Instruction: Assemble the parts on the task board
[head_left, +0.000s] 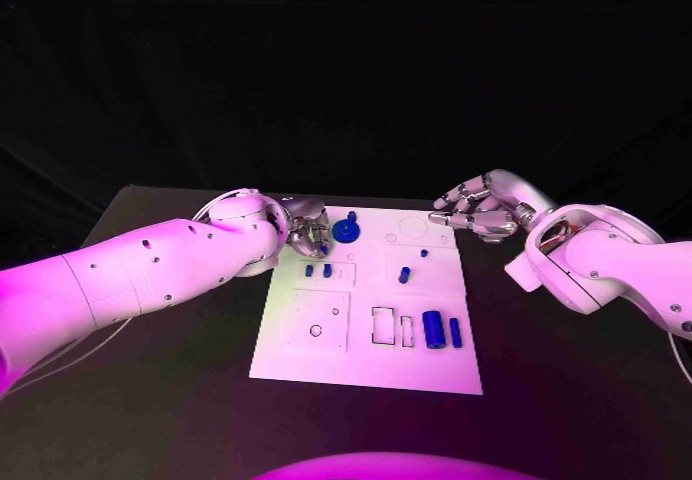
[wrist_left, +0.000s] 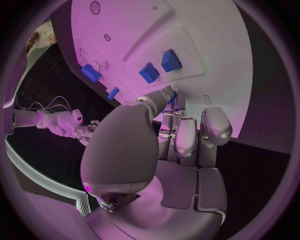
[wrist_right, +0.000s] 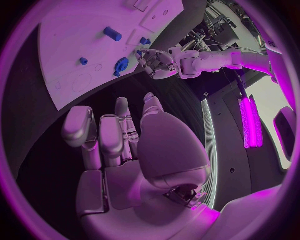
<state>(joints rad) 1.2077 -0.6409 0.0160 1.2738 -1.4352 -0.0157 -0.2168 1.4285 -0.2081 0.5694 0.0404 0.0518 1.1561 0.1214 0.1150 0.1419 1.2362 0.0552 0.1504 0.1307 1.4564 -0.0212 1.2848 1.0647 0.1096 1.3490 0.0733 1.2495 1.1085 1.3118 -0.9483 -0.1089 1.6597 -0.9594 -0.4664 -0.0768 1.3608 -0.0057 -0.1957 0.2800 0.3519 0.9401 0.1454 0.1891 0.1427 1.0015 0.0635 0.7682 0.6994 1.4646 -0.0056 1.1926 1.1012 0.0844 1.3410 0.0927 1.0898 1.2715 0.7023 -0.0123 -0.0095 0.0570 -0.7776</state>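
Observation:
The white task board lies in the middle of the table. A blue gear-like part stands near its far left corner, and my left hand has its fingers right beside it. In the left wrist view a sliver of blue shows between that hand's thumb tip and fingers; whether it is held I cannot tell. Two blue pegs stand just nearer on the board. My right hand hovers off the board's far right corner, fingers loosely bent, holding nothing.
More blue parts sit on the board: a small one in the middle and two cylinders near the right front beside rectangular slots. Round holes lie at the left front. Black table surrounds the board.

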